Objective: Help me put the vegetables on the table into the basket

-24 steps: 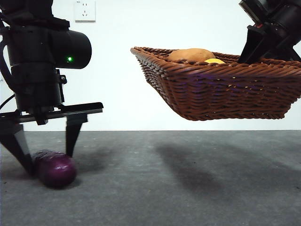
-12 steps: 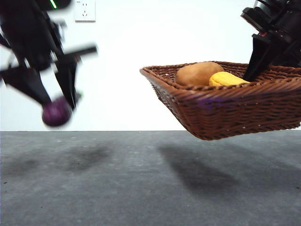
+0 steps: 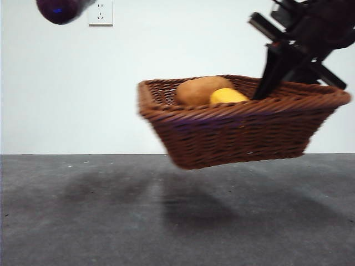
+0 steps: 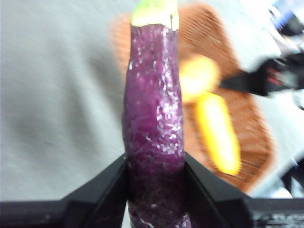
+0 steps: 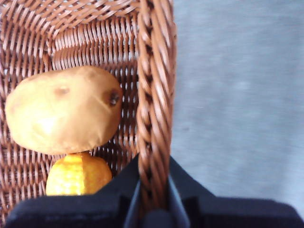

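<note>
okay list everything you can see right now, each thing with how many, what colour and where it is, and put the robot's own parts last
basket: one, dark brown wicker, held up in the air above the table
potato: one, orange-brown, inside the basket
corn cob: one, yellow, inside the basket, touching the potato
purple vegetable: one, glossy dark purple with a green tip, held high in the air, away from the basket
table: one, dark grey, under everything
wall socket: one, white, on the white wall behind
left gripper: one, black, shut on the purple vegetable
right gripper: one, black, shut on the basket's braided rim
</note>
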`<state>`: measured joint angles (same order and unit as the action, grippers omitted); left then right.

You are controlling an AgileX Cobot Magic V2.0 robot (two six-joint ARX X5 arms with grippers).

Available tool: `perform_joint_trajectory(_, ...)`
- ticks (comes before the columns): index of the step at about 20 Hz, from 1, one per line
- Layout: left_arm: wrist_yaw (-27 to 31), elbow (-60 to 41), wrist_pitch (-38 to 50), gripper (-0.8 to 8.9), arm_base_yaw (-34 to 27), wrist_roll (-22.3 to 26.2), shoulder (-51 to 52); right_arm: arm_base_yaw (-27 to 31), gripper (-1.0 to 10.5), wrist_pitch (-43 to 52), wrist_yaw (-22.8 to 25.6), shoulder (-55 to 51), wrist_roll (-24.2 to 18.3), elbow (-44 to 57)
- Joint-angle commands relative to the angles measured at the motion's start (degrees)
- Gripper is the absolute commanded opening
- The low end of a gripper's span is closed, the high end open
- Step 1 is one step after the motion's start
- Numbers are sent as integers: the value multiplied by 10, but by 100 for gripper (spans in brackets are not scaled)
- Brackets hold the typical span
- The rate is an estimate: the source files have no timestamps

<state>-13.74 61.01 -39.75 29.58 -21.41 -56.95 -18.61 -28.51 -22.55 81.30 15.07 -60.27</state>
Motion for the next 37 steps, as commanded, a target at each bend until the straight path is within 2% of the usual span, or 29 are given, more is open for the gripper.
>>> perform_joint_trajectory(1,-2,-5,17,-8,23,-8,-19,-35,-13,30,18,3,59,10)
perform_joint_trajectory(5,-4,-5,54,-8,63,-60,-79,-54,-13,64,20,3,106,10)
perform_joint_trajectory(7,15,-5,73,-8,84,-88,-116,-54,-12,68,21,3,117,10)
perform_joint_trajectory(15,72,-5,99,-8,105,-195,-219,-54,-12,51,40,3,118,10)
perform_joint_trajectory(18,76,-5,113,17,117,-201,-221,-54,-12,51,41,3,114,10)
perform_joint_trajectory(19,72,-5,117,139,118,-202,-221,-54,-12,49,41,3,110,10)
perform_joint_trajectory(20,58,-5,116,348,117,-202,-221,-54,-12,49,42,3,106,10)
perform_joint_trajectory(21,53,-5,114,507,118,-200,-221,-54,-12,49,42,3,104,10)
perform_joint_trajectory(25,45,-5,98,507,117,-182,-220,-53,-12,49,42,3,101,10)
perform_joint_trajectory(29,48,-5,83,507,116,-138,-183,-53,-12,49,46,3,100,10)
perform_joint_trajectory(33,54,-5,37,501,101,-65,-91,-53,-12,49,45,3,100,10)
perform_joint_trajectory(36,105,-5,-1,496,91,-9,-5,-53,-12,48,43,3,102,10)
perform_joint_trajectory(37,113,-5,-11,432,86,9,24,-53,-12,47,44,3,102,10)
